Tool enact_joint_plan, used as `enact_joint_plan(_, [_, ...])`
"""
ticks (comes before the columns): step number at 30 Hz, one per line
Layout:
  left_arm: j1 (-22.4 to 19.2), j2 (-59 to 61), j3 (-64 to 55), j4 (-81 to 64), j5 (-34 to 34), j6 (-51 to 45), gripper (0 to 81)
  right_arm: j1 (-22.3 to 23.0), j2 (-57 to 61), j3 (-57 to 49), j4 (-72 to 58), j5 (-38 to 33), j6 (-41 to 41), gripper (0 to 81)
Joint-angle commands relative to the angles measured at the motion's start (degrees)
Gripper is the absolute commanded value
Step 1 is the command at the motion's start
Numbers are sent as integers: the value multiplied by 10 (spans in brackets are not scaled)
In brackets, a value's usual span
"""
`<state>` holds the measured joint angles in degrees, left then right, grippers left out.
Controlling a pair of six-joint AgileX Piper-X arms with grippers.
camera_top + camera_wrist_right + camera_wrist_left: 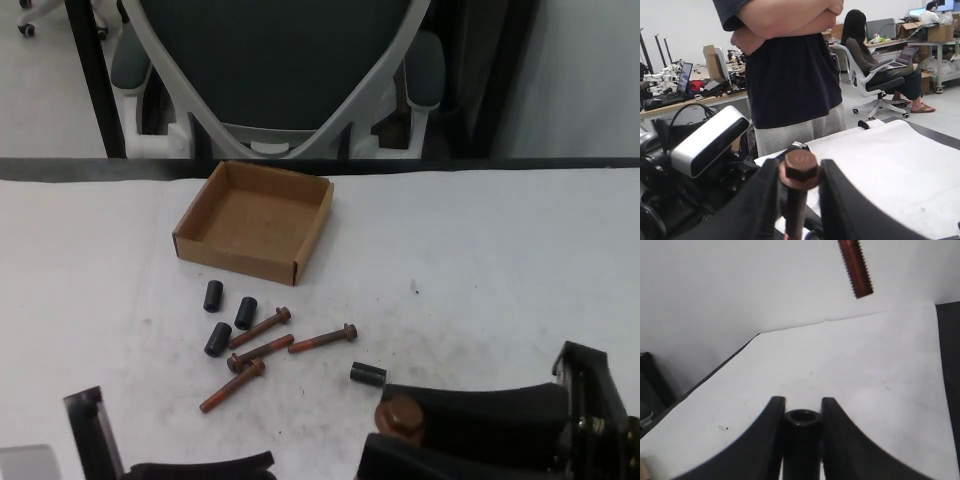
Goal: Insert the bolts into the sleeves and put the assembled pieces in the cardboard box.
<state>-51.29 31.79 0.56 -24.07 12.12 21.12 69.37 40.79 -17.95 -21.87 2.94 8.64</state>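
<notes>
My left gripper (802, 405) is shut on a black sleeve (802, 426), whose open bore faces outward. The threaded tip of a rusty bolt (856, 267) hangs some way beyond that sleeve. That bolt (799, 171) is held near its hex head by my right gripper (799, 167), which is shut on it. In the high view the right gripper (385, 420) and the bolt head (400, 413) sit at the bench's near edge. The left gripper (200, 468) lies low at the near left. The open cardboard box (300, 262) stands at the bench's far edge.
Several loose bolts (322, 339) lie in front of the box. Three black sleeves (245, 312) cluster beside them and one more sleeve (368, 375) lies near the right gripper. An office chair (280, 60) stands behind the bench's far edge.
</notes>
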Motion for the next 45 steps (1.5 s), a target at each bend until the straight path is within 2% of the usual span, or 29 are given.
enact_joint_plan(1, [-2, 26, -6, -42, 0, -13, 8, 4, 17, -4, -26, -7, 4, 2])
enact_joint_plan(13, [-2, 68, -6, -97, 64, -45, 8, 4, 88, -15, -68, -29, 16, 2])
enact_joint_plan(25, [-2, 68, -6, -97, 102, -68, 8, 4, 94, -15, -71, -29, 12, 2])
enact_joint_plan(45, [-2, 68, -6, -108, 102, -92, 8, 4, 94, -15, -32, -2, -63, 2])
